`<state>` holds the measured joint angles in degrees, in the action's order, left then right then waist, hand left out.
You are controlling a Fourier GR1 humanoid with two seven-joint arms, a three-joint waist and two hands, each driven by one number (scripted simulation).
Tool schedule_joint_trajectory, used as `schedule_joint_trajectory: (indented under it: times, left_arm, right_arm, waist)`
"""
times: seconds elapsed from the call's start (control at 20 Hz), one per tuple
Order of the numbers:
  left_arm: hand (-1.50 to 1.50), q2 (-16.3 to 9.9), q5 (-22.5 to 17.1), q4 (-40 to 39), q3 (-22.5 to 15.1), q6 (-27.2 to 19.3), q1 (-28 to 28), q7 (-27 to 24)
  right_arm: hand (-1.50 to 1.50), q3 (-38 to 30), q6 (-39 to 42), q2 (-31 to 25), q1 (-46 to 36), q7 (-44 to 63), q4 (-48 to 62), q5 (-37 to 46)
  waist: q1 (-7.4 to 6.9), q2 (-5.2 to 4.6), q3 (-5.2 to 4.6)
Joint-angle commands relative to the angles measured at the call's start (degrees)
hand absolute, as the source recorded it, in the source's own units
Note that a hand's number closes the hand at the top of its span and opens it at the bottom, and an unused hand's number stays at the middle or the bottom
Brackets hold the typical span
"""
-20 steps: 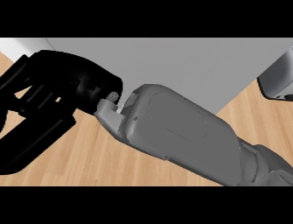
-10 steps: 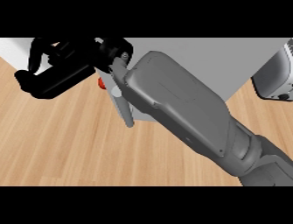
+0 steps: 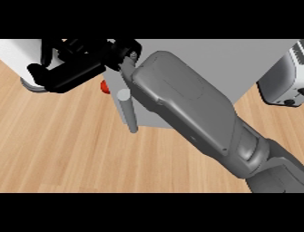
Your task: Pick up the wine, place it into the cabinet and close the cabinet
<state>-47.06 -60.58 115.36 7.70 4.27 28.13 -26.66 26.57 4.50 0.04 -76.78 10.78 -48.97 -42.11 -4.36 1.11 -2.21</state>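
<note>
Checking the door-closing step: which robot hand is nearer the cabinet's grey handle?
Right. The right robot hand sits just up-left of the grey handle on the cabinet; the left robot hand isn't in view.

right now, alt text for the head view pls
A grey forearm crosses the wooden counter diagonally, its black right hand curled at the grey cabinet's front edge, by a vertical handle. A toaster stands at right.
</note>
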Motion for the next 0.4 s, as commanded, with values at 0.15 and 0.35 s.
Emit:
schedule_joint_trajectory:
  times: [0.15, 0.35]
  left_arm:
    - [-1.5, 0.5, -0.75, 2.49, -2.12, -1.61, -1.31, 1.77]
    - [-1.5, 0.87, -1.15, 3.96, -3.99, -2.1, -2.39, 2.71]
  right_arm:
    - [1.5, -4.85, -2.31, -8.26, 4.54, -4.65, 7.65, 0.04]
    - [1.5, -3.76, -1.23, -8.84, 4.1, -5.97, 8.28, -0.47]
  waist:
    - [4.08, -3.09, 2.25]
    - [4.6, -3.42, 2.18]
